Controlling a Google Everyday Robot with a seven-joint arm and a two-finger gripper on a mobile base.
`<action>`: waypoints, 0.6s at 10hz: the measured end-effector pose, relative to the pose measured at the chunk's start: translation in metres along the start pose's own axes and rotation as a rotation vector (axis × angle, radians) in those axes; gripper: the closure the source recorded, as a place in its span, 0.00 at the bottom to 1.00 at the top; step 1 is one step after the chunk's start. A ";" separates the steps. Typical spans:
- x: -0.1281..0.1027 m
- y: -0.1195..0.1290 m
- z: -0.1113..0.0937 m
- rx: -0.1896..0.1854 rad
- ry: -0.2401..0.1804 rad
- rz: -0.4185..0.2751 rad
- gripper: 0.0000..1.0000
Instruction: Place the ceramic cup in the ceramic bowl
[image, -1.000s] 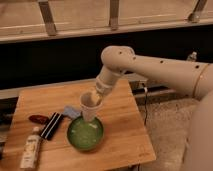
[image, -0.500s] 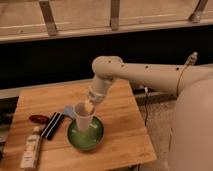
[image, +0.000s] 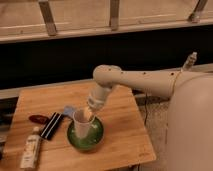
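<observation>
The ceramic bowl (image: 86, 135) is a round green dish on the wooden table (image: 125, 130), near its front middle. The ceramic cup (image: 81, 123) is pale and tapered, upright, and stands low inside the bowl, toward its back left. My gripper (image: 89, 114) reaches down from the right arm to the cup's rim, at its upper right side. The cup's lower part shows against the bowl's inside.
A black rectangular object (image: 51, 125) and a dark red object (image: 38, 119) lie left of the bowl. A white bottle (image: 31, 149) lies at the front left. A small blue item (image: 68, 109) sits behind the bowl. A dark wall stands behind the table.
The arm has moved left and down with the cup. The cup has gone from above the bowl's back edge to low inside the bowl.
</observation>
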 end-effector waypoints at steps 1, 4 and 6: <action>-0.004 -0.003 0.008 0.013 0.002 0.005 1.00; -0.016 -0.018 0.024 0.075 0.013 0.020 1.00; -0.022 -0.035 0.024 0.123 0.003 0.038 1.00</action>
